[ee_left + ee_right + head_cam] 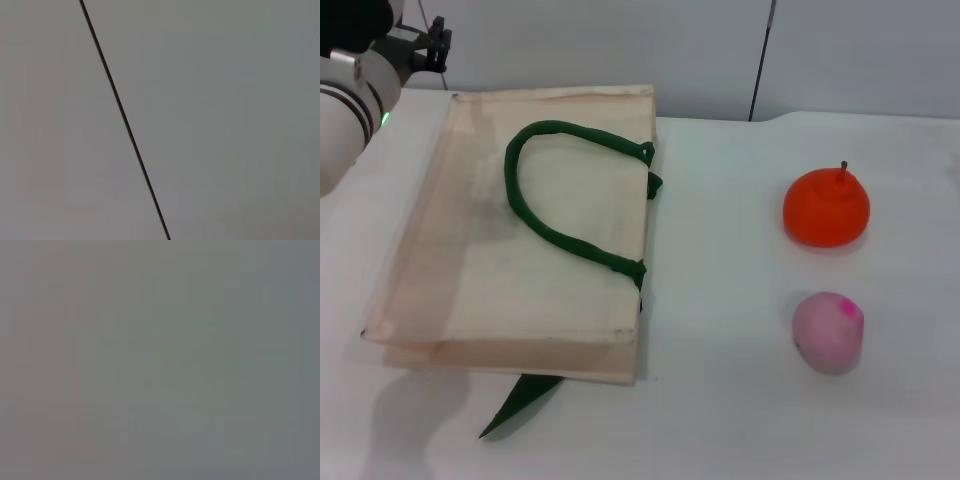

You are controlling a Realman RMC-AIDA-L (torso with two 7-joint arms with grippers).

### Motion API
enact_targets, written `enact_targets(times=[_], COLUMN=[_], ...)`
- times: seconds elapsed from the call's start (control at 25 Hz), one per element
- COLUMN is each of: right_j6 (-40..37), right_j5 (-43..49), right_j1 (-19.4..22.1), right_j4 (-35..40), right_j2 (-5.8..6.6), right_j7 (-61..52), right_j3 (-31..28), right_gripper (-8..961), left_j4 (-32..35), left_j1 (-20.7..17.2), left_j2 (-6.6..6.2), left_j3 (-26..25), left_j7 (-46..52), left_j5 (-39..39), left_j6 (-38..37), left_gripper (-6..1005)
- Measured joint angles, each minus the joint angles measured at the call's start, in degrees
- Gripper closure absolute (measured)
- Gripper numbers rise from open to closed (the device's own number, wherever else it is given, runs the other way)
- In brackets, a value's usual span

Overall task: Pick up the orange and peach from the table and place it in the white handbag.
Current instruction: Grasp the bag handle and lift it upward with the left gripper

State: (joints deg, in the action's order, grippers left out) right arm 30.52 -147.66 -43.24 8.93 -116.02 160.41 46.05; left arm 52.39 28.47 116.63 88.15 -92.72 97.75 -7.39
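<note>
A: Starting from the near edge, what's there to work with?

B: Nearest is the peach (829,332), sitting alone on the white table (720,400) on the robot's right. Just beyond it, apart from it, is the orange (826,207), stem up. Neither is held or touched; nothing is in the bag yet.

A: And the white handbag (520,240)?

B: Lying flat on the left half of the table, well apart from both fruits. One green handle (560,215) loops across its top face, and another green strap end (520,402) pokes out from under its near edge.

A: So how would you do the first pick well?

B: I'd judge the peach the easier start: closest, with open table all round. Come straight down, close across its widest part, and go gently, since a round fruit will roll if nudged off-centre. The harder part is the bag. Lying flat, its mouth looks pressed shut, so one arm probably has to lift an edge or the handle before anything goes in.

A: Where are the end effectors?

B: Part of the left arm (355,85) shows at the far left corner, beside the bag's far end. Its end effector is holding nothing, though I cannot tell whether it is open. The right one isn't visible; both wrist views show only grey surface, with a thin dark line across it in the left one.

A: Anything in the way?

B: Only that handle across the bag.
</note>
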Motion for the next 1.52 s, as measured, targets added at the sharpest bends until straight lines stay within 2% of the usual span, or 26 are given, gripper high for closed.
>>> enact_targets(times=[0.32,0.48,0.72,0.92,1.08,1.36,1.48,1.52], right_j6=[6.07,5.92,5.11,4.32,3.68,3.53,3.53,3.53], right_j5=[-0.08,-0.07,-0.01,0.00,0.00,0.00,0.00,0.00], right_j1=[1.51,1.90,2.84,2.90,2.90,2.59,2.56,2.56], right_j4=[-0.34,-0.42,-0.48,-0.49,-0.43,-0.44,-0.47,-0.48], right_j2=[-0.03,0.03,0.26,0.32,0.38,0.36,0.35,0.35], right_j7=[-0.44,-0.48,-0.52,-0.53,-0.54,-0.54,-0.54,-0.54], right_j3=[-0.23,-0.24,-0.26,-0.07,-0.02,0.00,0.00,0.00], right_gripper=[136,136,136,135,135,135,135,135], left_j4=[0.08,1.30,14.07,17.84,17.34,12.12,8.44,7.49], left_j1=[0.00,-0.50,-8.46,-11.65,-11.09,-7.54,-5.08,-4.23], left_j2=[0.00,0.03,-0.34,-0.38,-0.61,-1.55,-2.25,-2.40], left_j3=[0.00,0.67,6.94,7.49,6.97,4.22,1.98,1.26], left_j7=[0.00,0.16,0.68,2.80,4.75,6.54,10.87,14.38], left_j5=[-0.02,-0.02,0.83,0.83,0.16,-0.07,-3.80,-7.73], left_j6=[0.11,1.30,3.71,8.56,10.54,15.39,19.02,19.83], left_gripper=[533,536,542,547,550,549,549,549])
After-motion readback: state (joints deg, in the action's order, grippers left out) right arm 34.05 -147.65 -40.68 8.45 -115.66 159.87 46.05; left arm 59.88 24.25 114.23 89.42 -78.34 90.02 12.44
